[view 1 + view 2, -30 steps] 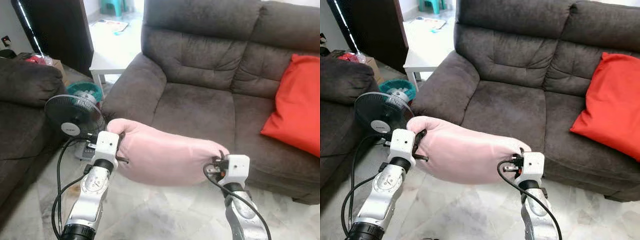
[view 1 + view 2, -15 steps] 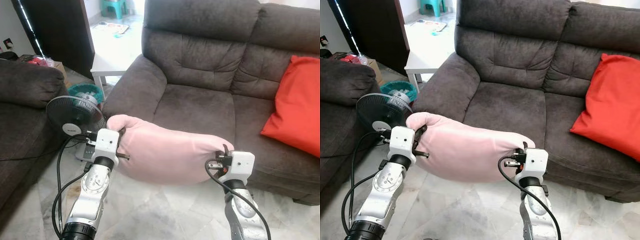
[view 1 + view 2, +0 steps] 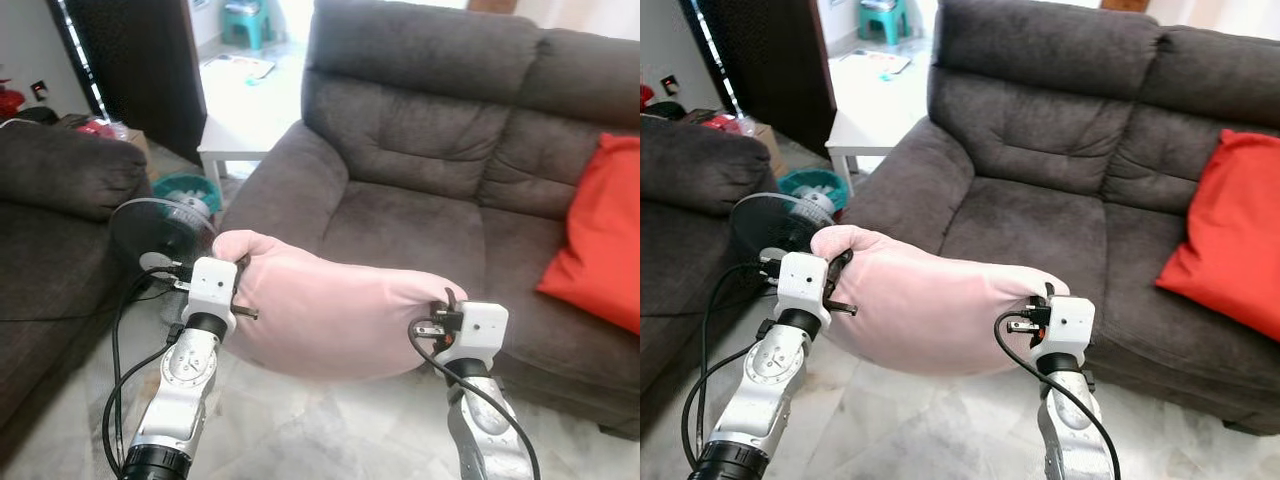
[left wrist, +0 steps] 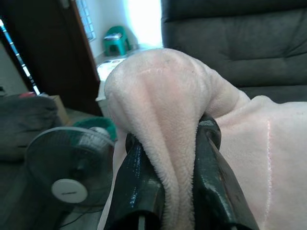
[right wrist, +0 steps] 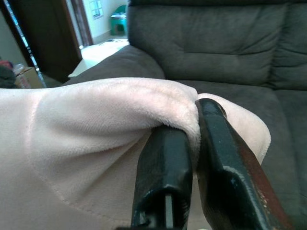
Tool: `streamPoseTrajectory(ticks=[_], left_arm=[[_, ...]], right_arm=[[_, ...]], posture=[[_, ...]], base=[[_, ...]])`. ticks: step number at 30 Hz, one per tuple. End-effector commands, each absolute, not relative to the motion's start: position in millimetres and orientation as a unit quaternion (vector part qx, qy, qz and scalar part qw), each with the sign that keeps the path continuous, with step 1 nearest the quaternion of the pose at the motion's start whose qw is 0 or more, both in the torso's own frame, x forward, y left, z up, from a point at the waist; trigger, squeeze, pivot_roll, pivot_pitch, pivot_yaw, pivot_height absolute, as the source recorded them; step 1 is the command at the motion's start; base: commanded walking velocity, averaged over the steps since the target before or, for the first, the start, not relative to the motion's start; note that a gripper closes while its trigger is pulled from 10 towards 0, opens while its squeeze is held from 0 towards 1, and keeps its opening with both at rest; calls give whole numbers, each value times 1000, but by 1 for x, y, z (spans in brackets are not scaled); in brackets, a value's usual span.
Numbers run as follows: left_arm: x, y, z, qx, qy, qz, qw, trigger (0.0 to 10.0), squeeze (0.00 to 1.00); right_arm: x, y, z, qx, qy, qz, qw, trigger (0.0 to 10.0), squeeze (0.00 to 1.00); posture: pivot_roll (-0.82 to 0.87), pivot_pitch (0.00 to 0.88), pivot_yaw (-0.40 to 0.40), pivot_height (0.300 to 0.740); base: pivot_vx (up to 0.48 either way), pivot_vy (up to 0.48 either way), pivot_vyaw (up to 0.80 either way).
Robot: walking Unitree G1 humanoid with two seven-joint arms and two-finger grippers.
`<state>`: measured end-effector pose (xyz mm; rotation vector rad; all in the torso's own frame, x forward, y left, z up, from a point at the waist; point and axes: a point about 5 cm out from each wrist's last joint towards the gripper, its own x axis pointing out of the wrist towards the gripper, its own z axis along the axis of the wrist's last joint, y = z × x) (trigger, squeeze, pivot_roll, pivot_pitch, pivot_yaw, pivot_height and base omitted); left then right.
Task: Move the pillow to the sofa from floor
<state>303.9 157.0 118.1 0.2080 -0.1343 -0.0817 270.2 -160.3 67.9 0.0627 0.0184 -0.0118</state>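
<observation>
Both ends of the pink pillow were clamped, left end effector and right end effector, off the floor, short of the sofa.

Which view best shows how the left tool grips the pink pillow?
The left wrist view: the left tool has both black fingers pinching a bunched fold of the pink pillow. The eye views show that tool at the pillow's end, its fingers largely hidden. The right wrist view shows the right tool pinching the other end.

Red cushion, fan, white table
</observation>
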Motion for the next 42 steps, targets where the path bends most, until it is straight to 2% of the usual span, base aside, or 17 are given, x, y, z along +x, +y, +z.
streamPoseTrajectory(ticks=[1, 18, 23, 42], left_arm=[[308, 162, 135, 100, -105, -25, 989, 10000, 0], [310, 162, 139, 97, -110, -22, 989, 10000, 0], [310, 162, 139, 96, -111, -21, 989, 10000, 0], [314, 161, 150, 95, -129, -20, 987, 10000, 0]], right_arm=[[274, -172, 84, 25, -30, -30, 999, 10000, 0], [278, -168, 85, 16, -28, -17, 999, 10000, 0], [277, -166, 85, 17, -27, -10, 999, 10000, 0], [280, -162, 84, 25, -20, 4, 999, 10000, 0]], posture=[[104, 0, -57, 740], [110, 8, -61, 740], [111, 12, -63, 740], [117, 14, -62, 740]], base=[[334, 0, 0], [334, 0, 0], [337, 0, 745], [335, 0, 0]])
